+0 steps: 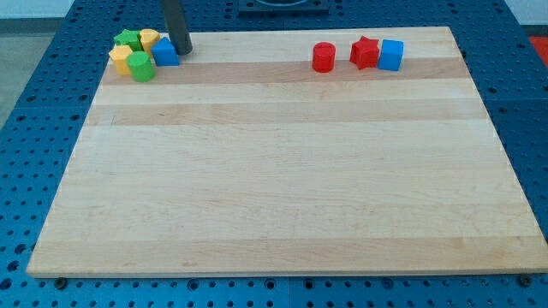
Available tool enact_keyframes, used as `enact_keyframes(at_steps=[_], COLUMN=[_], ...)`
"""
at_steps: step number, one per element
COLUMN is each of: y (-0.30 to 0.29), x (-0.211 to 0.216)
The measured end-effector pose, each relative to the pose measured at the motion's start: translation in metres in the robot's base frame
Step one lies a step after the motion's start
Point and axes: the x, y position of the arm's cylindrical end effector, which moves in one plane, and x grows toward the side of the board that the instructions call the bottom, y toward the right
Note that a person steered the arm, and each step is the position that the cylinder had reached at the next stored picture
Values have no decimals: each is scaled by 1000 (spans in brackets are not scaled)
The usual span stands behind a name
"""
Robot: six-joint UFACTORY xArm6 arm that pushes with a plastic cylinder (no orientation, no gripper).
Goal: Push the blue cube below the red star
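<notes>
The blue cube [391, 54] sits near the view's top right, touching the right side of the red star [365, 52]. A red cylinder [324, 57] stands just left of the star. My tip [182, 49] is far off at the view's top left, right beside another blue block [164, 52] and well away from the blue cube and the red star.
A cluster at the top left holds a green star [128, 38], a yellow block [149, 38], a yellow block [121, 59] and a green cylinder [143, 67]. The wooden board [282, 171] lies on a blue perforated table [26, 128].
</notes>
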Motion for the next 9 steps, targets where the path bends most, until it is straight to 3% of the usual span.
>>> enact_keyframes(at_steps=[2,4,6,7,9], y=[14,149,306,367,383], x=[0,-42,-34,-11,50])
